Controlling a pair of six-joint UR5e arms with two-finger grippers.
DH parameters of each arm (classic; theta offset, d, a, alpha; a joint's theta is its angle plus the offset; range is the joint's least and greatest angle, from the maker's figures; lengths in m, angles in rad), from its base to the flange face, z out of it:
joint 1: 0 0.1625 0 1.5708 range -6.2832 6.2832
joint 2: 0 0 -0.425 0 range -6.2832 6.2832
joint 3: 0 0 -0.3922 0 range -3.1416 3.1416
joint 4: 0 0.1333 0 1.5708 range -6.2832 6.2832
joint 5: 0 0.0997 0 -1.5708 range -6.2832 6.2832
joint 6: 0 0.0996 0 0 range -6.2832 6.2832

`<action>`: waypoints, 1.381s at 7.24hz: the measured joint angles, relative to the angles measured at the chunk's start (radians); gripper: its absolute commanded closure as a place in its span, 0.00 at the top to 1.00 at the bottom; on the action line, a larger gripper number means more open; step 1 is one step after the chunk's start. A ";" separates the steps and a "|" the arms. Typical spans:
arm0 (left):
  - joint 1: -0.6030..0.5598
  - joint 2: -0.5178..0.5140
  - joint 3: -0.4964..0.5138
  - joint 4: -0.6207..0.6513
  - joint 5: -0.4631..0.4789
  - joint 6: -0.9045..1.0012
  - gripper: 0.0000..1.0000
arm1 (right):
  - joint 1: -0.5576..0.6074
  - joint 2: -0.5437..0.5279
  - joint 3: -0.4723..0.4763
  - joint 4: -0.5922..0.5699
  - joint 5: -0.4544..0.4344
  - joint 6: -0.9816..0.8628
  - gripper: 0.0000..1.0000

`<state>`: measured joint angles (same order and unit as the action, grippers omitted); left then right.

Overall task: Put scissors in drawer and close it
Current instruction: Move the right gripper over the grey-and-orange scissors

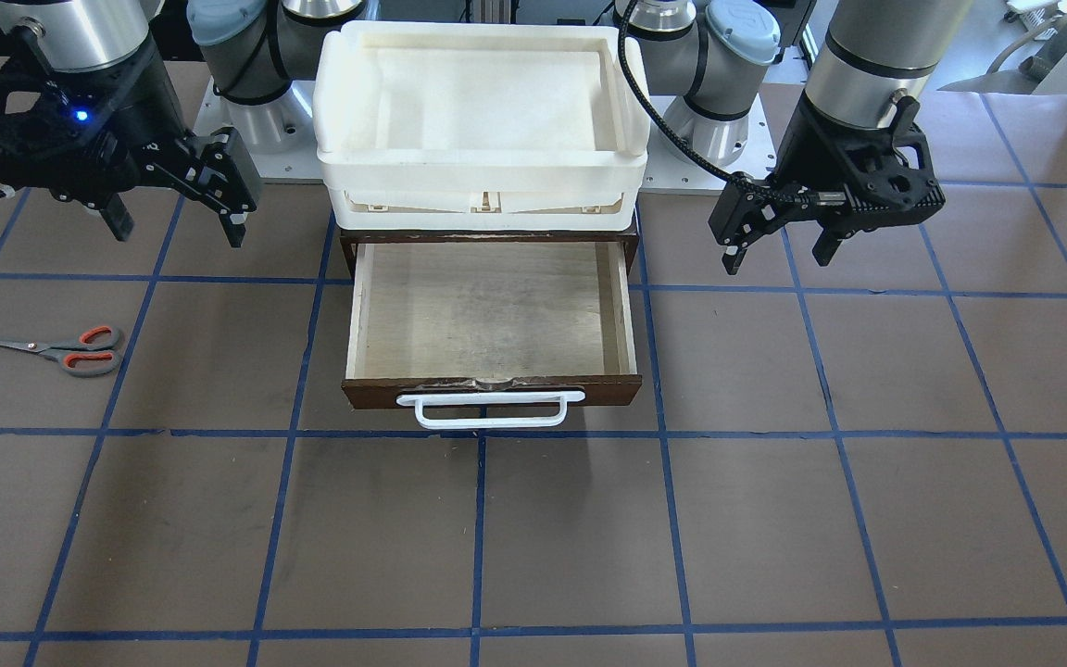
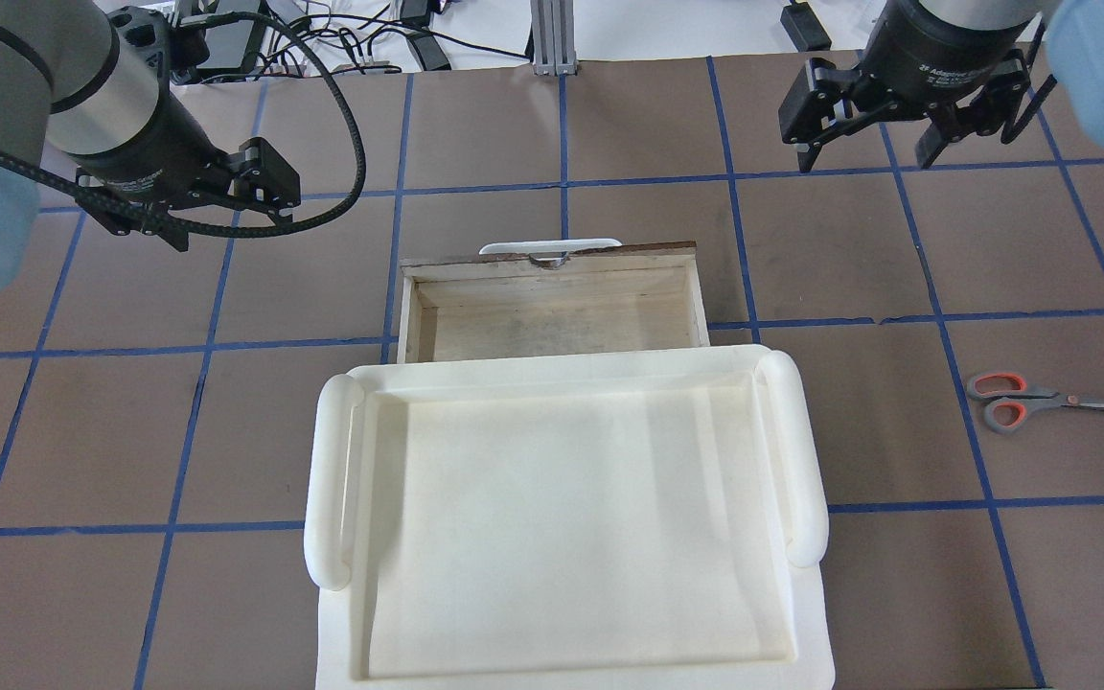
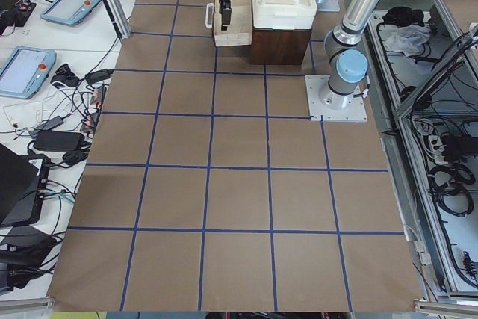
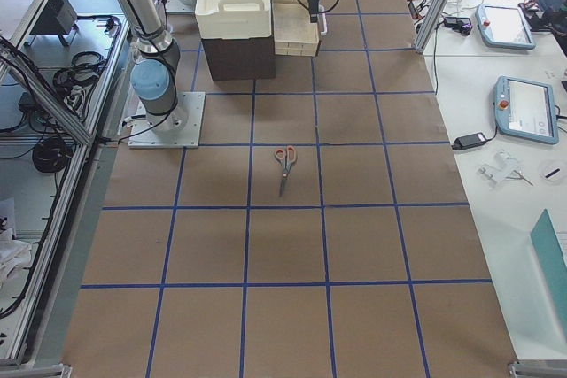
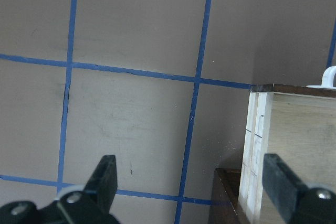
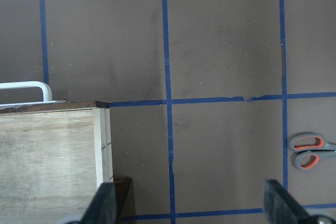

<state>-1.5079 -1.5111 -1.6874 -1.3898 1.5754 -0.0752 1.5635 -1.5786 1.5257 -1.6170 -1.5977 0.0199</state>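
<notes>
**One Pair of Scissors, One Drawer, Two Grippers**

In the front-facing view there is one pair of scissors [image 1: 56, 350] at mid-left. One drawer [image 1: 487, 315] sits at centre with one white handle [image 1: 490, 408]. One white tray [image 1: 483, 167] sits above the drawer. There are two grippers: the right gripper [image 1: 179, 232] at upper left and the left gripper [image 1: 776, 259] at upper right.

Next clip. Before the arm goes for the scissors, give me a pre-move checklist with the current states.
1. Drawer pulled out: ok.
2. Drawer's inside bare, nothing showing in it: ok.
3. Scissors lying flat on the table, blades shut, on the right arm's side: ok.
4. Right gripper open, holding nothing: ok.
5. Left gripper open, holding nothing, beside the drawer and not over it: ok.
</notes>
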 measured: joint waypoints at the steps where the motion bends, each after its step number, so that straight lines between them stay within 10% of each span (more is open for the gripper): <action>1: 0.000 0.000 0.000 0.000 0.000 0.000 1.00 | -0.015 0.005 0.008 0.025 0.000 -0.050 1.00; 7: 0.000 0.000 0.000 0.000 0.000 -0.001 1.00 | -0.447 0.004 0.227 0.001 -0.003 -1.000 1.00; 10: 0.000 0.000 0.000 0.000 0.000 -0.001 1.00 | -0.678 0.008 0.468 -0.330 -0.012 -1.492 1.00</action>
<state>-1.5079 -1.5110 -1.6874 -1.3898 1.5754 -0.0759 0.8858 -1.5703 1.9934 -1.9473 -1.6096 -1.4722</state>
